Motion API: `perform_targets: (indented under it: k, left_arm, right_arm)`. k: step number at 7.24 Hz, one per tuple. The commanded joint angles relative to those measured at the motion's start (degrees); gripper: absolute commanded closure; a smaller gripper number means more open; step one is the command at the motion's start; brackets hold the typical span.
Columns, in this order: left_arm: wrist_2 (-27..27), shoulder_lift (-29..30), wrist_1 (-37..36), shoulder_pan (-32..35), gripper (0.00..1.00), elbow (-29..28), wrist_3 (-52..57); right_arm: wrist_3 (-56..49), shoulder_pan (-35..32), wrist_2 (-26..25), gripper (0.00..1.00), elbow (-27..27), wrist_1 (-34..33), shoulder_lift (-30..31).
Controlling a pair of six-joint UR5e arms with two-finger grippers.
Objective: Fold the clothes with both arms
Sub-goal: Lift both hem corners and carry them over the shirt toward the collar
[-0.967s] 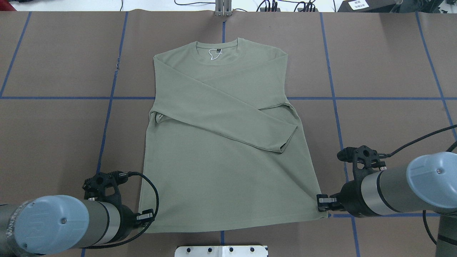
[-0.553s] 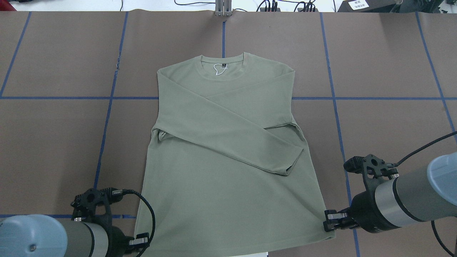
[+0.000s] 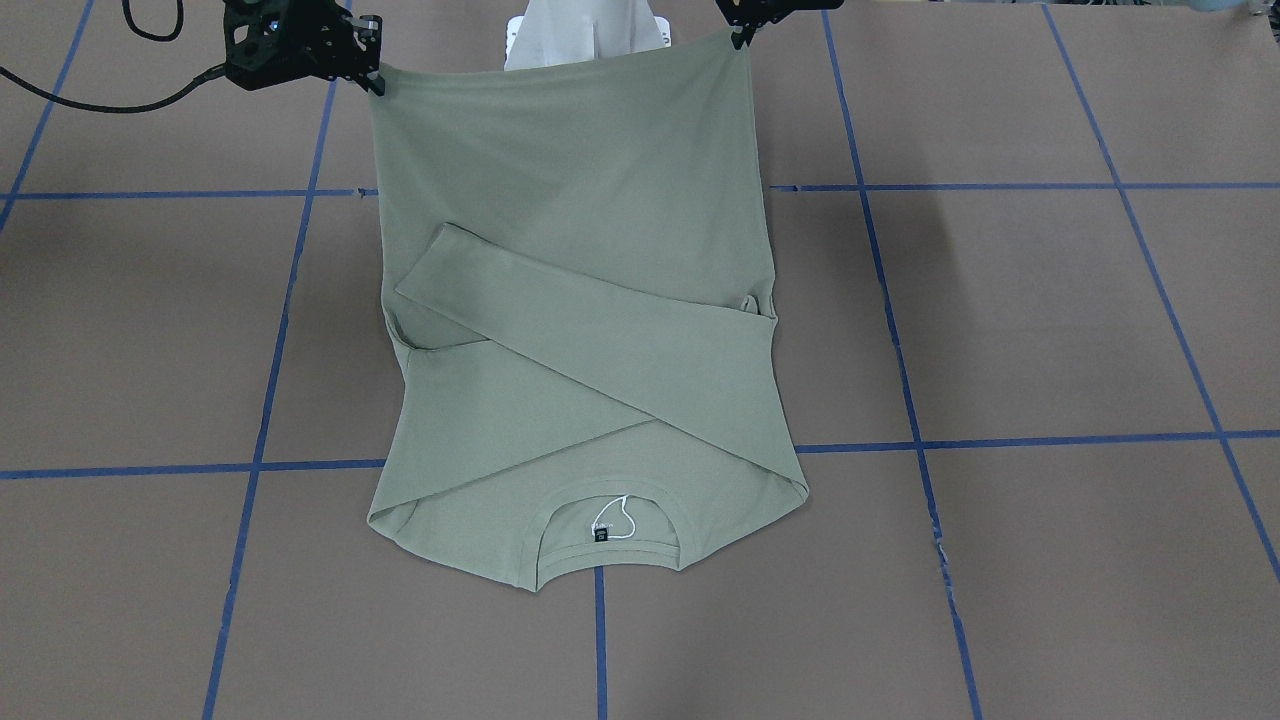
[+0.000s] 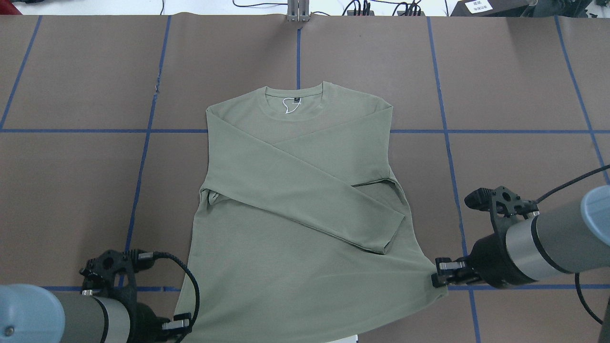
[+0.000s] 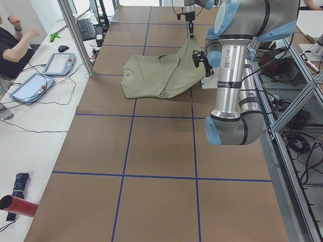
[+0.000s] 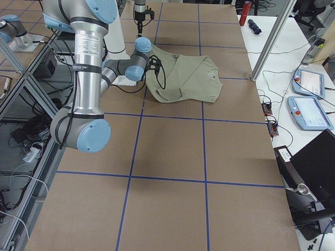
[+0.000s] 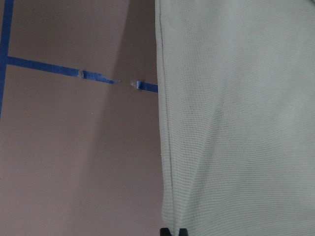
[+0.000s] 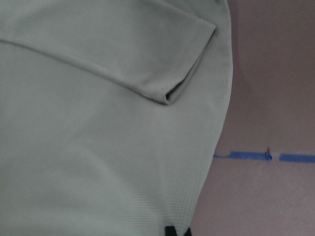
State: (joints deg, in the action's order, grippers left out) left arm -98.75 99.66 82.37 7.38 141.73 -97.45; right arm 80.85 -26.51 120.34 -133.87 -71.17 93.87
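The sage-green long-sleeved shirt (image 4: 286,200) lies face up, collar (image 4: 294,93) away from me, both sleeves crossed over the chest. The near hem is lifted off the table and stretched between my two grippers. My left gripper (image 4: 180,327) is shut on the hem's left corner, and its fingertips (image 7: 172,231) pinch the cloth edge in the left wrist view. My right gripper (image 4: 437,277) is shut on the hem's right corner (image 8: 176,231). In the front-facing view the right gripper (image 3: 375,78) and left gripper (image 3: 741,36) hold the hem up near the white pedestal (image 3: 585,35).
The brown table (image 4: 71,190) is marked with blue tape lines (image 4: 143,157). A metal post (image 4: 298,12) and cables stand at the far edge. In the left side view a person (image 5: 12,40), tablets (image 5: 58,63) and a keyboard sit beside the table.
Both grippers have pulled the shirt toward me by its hem corners; the collar slid nearer. The hem now hangs lifted, and the right gripper has moved back up a little.
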Motion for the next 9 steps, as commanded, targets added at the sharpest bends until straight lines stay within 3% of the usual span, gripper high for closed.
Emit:
perform_targets:
  k: [1, 2, 4, 7, 9]
  left_arm:
    - [-0.3, 1.1, -0.1, 9.7, 1.0, -2.2, 6.9]
    - [-0.3, 3.0, 0.0, 13.8, 1.0, -5.8, 8.8]
    - [-5.5, 7.9, 0.1, 24.1, 1.0, -12.0, 16.6]
    - [-5.7, 15.0, 0.5, 31.4, 1.0, -20.8, 18.5]
    - [-5.6, 16.5, 4.9, 35.5, 1.0, -28.0, 21.1]
  right_arm:
    - [-0.3, -7.9, 0.2, 1.0, 5.9, 0.5, -7.6]
    - [-0.5, -11.4, 0.2, 1.0, 8.2, 0.5, -10.2]
    - [-0.5, -16.4, -0.1, 1.0, 16.8, 0.5, -18.6]
    - [-3.8, -19.9, -1.8, 1.0, 26.5, 0.3, -26.0]
    - [-4.1, -22.3, -2.2, 1.0, 35.2, 0.4, -32.0]
